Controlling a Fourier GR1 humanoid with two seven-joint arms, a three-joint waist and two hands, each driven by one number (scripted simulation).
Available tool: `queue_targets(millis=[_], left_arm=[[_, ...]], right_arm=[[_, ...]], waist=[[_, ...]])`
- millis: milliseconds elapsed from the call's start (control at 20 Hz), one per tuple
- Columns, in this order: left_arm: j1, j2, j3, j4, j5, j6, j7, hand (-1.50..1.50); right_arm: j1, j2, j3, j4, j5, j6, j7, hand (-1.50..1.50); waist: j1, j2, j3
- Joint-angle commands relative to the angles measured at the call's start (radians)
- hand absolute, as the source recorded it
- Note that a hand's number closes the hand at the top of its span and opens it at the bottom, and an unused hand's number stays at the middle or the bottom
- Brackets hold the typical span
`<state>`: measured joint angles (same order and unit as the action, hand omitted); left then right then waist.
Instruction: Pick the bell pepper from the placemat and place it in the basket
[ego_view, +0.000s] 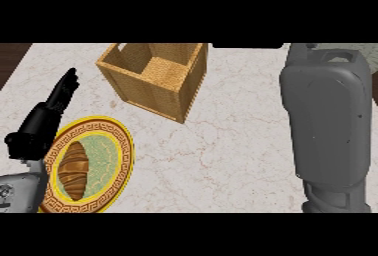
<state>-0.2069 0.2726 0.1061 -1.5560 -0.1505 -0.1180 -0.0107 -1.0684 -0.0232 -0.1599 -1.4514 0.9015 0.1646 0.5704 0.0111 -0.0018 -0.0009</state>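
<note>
Head view shows the left hand (46, 117) resting with straight fingers beside a croissant (74, 169) on a plate (118, 145), the wooden basket (184, 87) standing open-topped, the right hand unseen.

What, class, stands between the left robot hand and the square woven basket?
Nothing visible. Only bare marble counter separates the black left robot hand from the square woven wooden basket. The gold-rimmed round plate holding a brown croissant lies nearer the robot, off that path. No bell pepper shows.
</note>
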Motion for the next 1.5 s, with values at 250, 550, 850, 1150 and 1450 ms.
queue_targets(millis=[250, 550, 850, 1150, 1450], left_arm=[[-0.009, -0.007, -0.009, -0.037, 0.003, -0.015, 0.047, 0.00], [-0.039, -0.001, 0.002, -0.008, 0.020, -0.033, 0.035, 0.00], [-0.029, -0.029, -0.016, -0.002, -0.015, 0.000, 0.020, 0.00], [-0.031, -0.041, -0.030, -0.012, -0.021, 0.001, 0.024, 0.00], [0.018, -0.027, -0.022, -0.025, -0.017, -0.018, -0.023, 0.00]], right_arm=[[-0.336, 0.015, -0.027, 0.321, -0.089, -0.006, 0.109, 1.50], [-0.510, 0.023, 0.005, 0.623, -0.137, -0.138, 0.191, 1.50], [-0.536, 0.023, 0.044, 0.807, -0.210, -0.145, 0.158, 1.50], [-0.596, 0.023, 0.125, 0.945, -0.188, -0.056, 0.237, 1.50], [-0.641, 0.004, 0.158, 1.051, -0.112, 0.005, 0.223, 1.50]], waist=[[0.013, 0.004, 0.000], [0.038, 0.013, -0.002], [0.030, 0.013, -0.001], [0.030, 0.010, -0.001], [0.033, 0.012, -0.001]])
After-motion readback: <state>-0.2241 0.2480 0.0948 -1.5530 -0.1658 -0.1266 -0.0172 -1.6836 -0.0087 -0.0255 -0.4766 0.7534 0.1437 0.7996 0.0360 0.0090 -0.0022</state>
